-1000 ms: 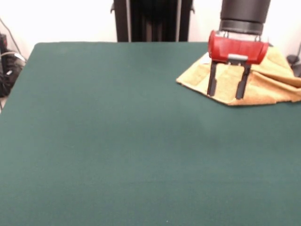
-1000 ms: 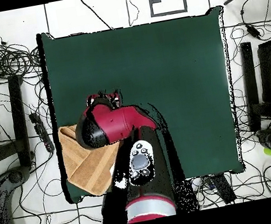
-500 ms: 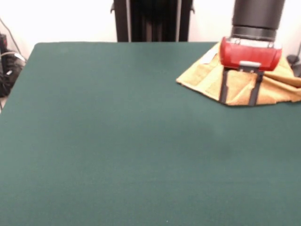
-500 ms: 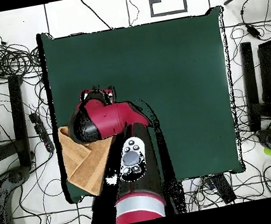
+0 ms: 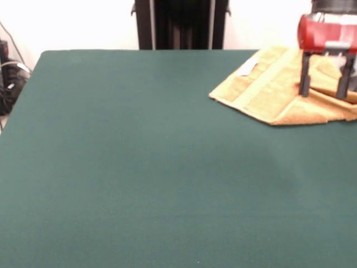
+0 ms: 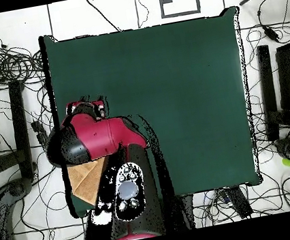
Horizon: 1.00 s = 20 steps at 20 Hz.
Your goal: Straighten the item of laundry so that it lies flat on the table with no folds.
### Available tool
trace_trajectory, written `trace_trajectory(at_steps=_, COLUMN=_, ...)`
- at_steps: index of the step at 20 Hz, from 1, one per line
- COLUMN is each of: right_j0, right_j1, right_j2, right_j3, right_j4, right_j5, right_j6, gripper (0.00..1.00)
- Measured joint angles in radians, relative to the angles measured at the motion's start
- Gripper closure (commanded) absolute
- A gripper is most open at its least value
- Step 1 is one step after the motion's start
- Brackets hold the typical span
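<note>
The golden-orange towel [image 5: 268,92] lies rumpled and folded over on itself at the far right of the green table [image 5: 139,162], with its small white tag [image 5: 249,67] on the far side. My gripper [image 5: 324,86] hangs high above the bare table, on the camera's side of the towel, open and empty, its two dark fingers [image 5: 304,75] standing in front of the folds. The tips do not touch the cloth. In the overhead view the red arm head [image 6: 85,139] covers most of the towel [image 6: 84,180], which lies at the left edge of the table [image 6: 169,86].
The black pedestal [image 5: 181,22] stands behind the table's far edge. The towel reaches the table's side edge. Cables and dark equipment [image 6: 1,74] lie on the floor around the table.
My gripper has moved right and slightly up in the front view, left in the overhead view. It stays open. The towel has not moved.
</note>
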Motion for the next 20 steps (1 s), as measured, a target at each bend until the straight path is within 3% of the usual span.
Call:
trace_trajectory(at_steps=7, right_j0=-0.024, right_j1=-0.096, right_j2=0.039, right_j3=0.135, right_j4=0.0, right_j5=-0.002, right_j6=0.0, gripper=0.0)
trace_trajectory(at_steps=20, right_j0=-0.033, right_j1=-0.059, right_j2=0.056, right_j3=0.206, right_j4=0.001, right_j5=-0.194, right_j6=0.0, gripper=0.0)
